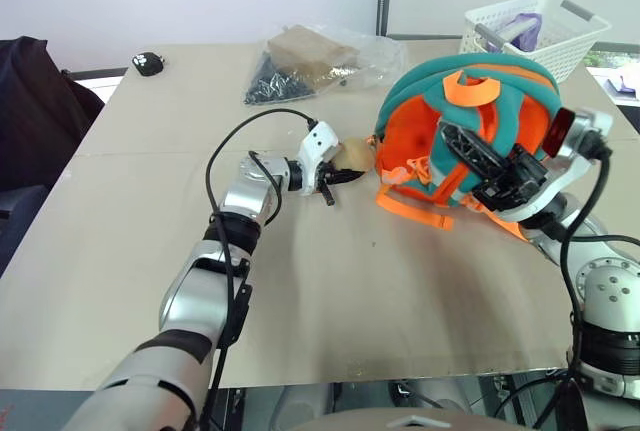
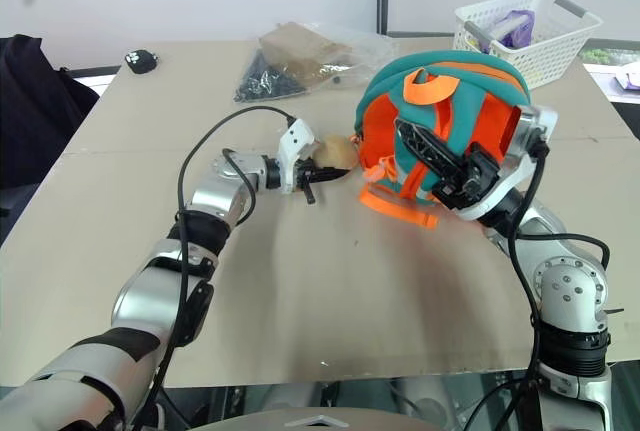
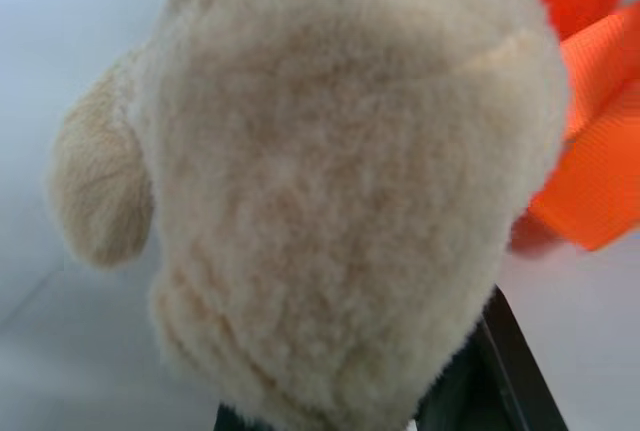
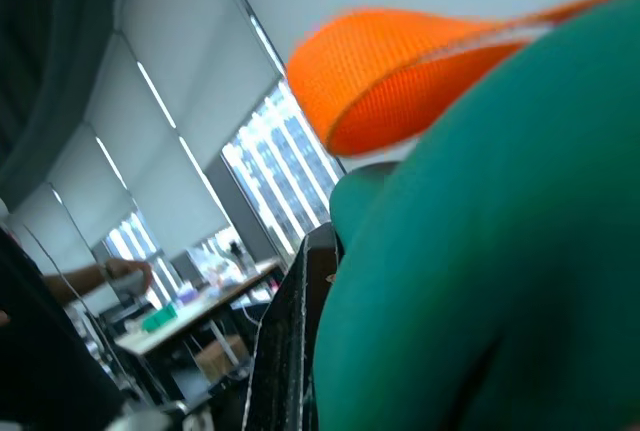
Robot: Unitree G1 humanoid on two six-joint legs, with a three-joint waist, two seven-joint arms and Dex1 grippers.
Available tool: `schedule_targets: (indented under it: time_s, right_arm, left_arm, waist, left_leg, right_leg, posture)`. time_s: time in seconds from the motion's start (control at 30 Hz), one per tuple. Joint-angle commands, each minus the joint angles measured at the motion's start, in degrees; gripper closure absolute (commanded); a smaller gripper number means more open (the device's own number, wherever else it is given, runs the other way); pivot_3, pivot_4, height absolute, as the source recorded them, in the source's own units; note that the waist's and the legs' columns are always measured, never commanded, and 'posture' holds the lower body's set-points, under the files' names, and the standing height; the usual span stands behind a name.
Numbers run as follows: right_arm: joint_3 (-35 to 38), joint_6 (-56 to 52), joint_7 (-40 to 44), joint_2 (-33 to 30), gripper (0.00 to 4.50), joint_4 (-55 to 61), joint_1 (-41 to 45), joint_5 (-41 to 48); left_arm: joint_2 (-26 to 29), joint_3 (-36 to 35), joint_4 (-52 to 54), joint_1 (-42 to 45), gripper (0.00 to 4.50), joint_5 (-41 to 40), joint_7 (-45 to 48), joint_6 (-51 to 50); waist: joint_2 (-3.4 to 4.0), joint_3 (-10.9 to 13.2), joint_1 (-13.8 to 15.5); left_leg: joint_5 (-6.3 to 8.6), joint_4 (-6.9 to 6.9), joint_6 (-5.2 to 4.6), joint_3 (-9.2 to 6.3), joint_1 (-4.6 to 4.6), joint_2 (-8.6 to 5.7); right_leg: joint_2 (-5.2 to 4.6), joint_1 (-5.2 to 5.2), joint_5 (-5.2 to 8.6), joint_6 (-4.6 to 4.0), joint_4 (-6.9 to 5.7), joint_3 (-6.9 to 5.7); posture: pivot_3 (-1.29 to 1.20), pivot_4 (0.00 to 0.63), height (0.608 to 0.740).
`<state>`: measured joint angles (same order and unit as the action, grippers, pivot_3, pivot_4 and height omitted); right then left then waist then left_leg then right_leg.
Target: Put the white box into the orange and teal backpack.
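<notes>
The orange and teal backpack [image 1: 405, 146] stands upright at the right of the table. My right gripper [image 1: 458, 143] is shut on its front, and teal fabric [image 4: 480, 281] presses against one of its fingers [image 4: 290, 351]. A beige plush toy [image 1: 353, 154] lies on the table just left of the backpack. My left gripper [image 1: 338, 179] is at the plush [image 3: 340, 181], nearly shut, with the toy between its fingers. The white box is out of view.
A white lattice basket [image 1: 545, 46] stands at the back right. A clear plastic bag with a brown block [image 1: 310, 51] lies at the back centre, and a small black object [image 1: 148, 63] at the back left. Dark cloth [image 1: 30, 101] hangs on a chair by the table's left side.
</notes>
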<state>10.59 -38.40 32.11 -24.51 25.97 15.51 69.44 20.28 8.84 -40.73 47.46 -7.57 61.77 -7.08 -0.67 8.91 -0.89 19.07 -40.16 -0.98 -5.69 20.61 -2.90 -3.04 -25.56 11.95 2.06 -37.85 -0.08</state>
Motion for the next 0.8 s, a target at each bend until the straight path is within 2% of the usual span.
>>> schedule_targets:
  time_s: [0.03,0.1,0.17,0.2,0.23,0.3,0.4,0.5,0.57,0.67,0.8]
  right_arm:
    - [-2.41,0.22,5.13,-5.03,3.01,2.16,-3.16,-6.80]
    - [-3.10,0.98,8.62,-8.07,1.95,1.98,-6.07,-9.90]
    - [-3.02,2.69,12.07,-11.04,1.06,1.13,-9.29,-13.66]
    - [-2.68,3.56,13.84,-12.38,0.43,0.82,-11.06,-15.19]
    - [-2.18,4.30,15.21,-13.22,0.03,0.61,-12.44,-16.08]
    - [-0.28,6.12,17.68,-14.54,0.03,-0.04,-15.65,-17.54]
    - [1.67,13.30,21.24,-16.69,0.03,-2.91,-21.92,-25.50]
    - [3.61,20.79,20.94,-16.52,0.03,-6.63,-27.70,-33.20]
    - [5.36,24.86,21.03,-14.65,0.03,-8.42,-30.71,-34.79]
    - [6.94,33.66,20.06,-11.84,0.03,-11.80,-33.51,-40.13]
    - [7.51,41.65,20.62,-9.65,0.03,-16.20,-34.59,-43.49]
  left_arm:
    - [2.90,-1.16,8.97,-4.56,1.90,-2.20,3.43,-2.34]
    - [5.04,-2.30,15.74,-7.90,0.83,-4.10,4.89,-3.74]
    - [7.89,-3.87,24.00,-12.50,0.01,-7.36,7.05,-6.49]
    - [9.49,-4.78,28.57,-15.35,0.00,-9.58,8.11,-8.87]
    - [10.71,-5.49,32.30,-17.75,0.00,-11.28,8.54,-10.95]
    - [13.10,-6.73,39.60,-23.45,0.00,-13.10,7.57,-14.07]
    - [14.86,-8.40,48.81,-32.79,0.00,-13.12,3.00,-16.56]
    - [13.49,-10.75,55.59,-40.28,0.00,-13.22,-3.82,-18.01]
    - [12.37,-11.46,59.44,-45.50,0.00,-12.58,-7.68,-17.61]
    - [10.96,-11.04,62.90,-53.16,0.00,-9.38,-12.85,-14.79]
    - [10.19,-10.05,63.62,-58.43,0.00,-8.04,-15.27,-12.10]
  waist:
    - [0.00,0.01,-0.04]
    - [-0.01,0.03,0.02]
    - [-0.01,0.04,0.12]
    - [-0.01,0.04,0.16]
    - [0.00,0.04,0.18]
    - [0.01,0.03,0.16]
    - [0.02,0.03,0.33]
    - [0.01,0.03,0.97]
    - [0.02,0.04,1.42]
    - [0.08,0.03,1.63]
    - [0.14,0.05,1.68]
  left_leg:
    - [0.00,0.00,0.00,0.02,0.01,0.00]
    - [0.00,0.00,0.00,-0.01,0.05,0.02]
    - [0.00,0.00,0.00,-0.06,0.08,0.04]
    - [0.00,0.00,0.00,-0.06,0.08,0.04]
    - [0.00,0.00,0.00,-0.06,0.08,0.04]
    - [0.01,0.01,-0.01,-0.05,0.02,0.05]
    - [0.02,0.01,-0.02,-0.04,-0.03,0.05]
    - [0.04,0.01,-0.05,-0.05,-0.04,0.05]
    - [0.03,0.01,-0.04,-0.04,-0.04,0.06]
    - [0.04,0.01,-0.02,0.00,-0.09,0.09]
    - [0.15,0.03,-0.22,0.12,-0.42,0.10]
  right_leg:
    - [0.02,-0.01,0.00,0.00,0.00,0.00]
    - [0.02,-0.04,0.00,0.00,0.02,0.00]
    - [0.02,-0.04,0.00,0.00,0.03,0.01]
    - [0.00,-0.04,0.00,0.00,0.04,0.02]
    - [-0.01,-0.02,0.00,0.00,0.07,0.03]
    - [-0.02,0.02,0.00,0.00,0.09,0.06]
    - [-0.04,0.09,0.01,0.00,0.10,0.07]
    - [-0.04,0.12,0.01,0.01,0.16,0.05]
    - [-0.04,0.13,0.01,0.01,0.16,0.07]
    - [-0.05,0.14,0.01,0.00,0.16,0.12]
    - [-0.02,0.44,0.03,0.00,0.20,0.20]
  posture:
    - [0.00,0.150,0.740]
    - [0.00,0.150,0.740]
    - [0.00,0.150,0.740]
    - [0.00,0.150,0.740]
    - [0.00,0.150,0.740]
    - [0.00,0.150,0.740]
    - [0.00,0.150,0.740]
    - [0.00,0.150,0.740]
    - [0.00,0.150,0.740]
    - [0.00,0.150,0.740]
    - [0.00,0.150,0.740]
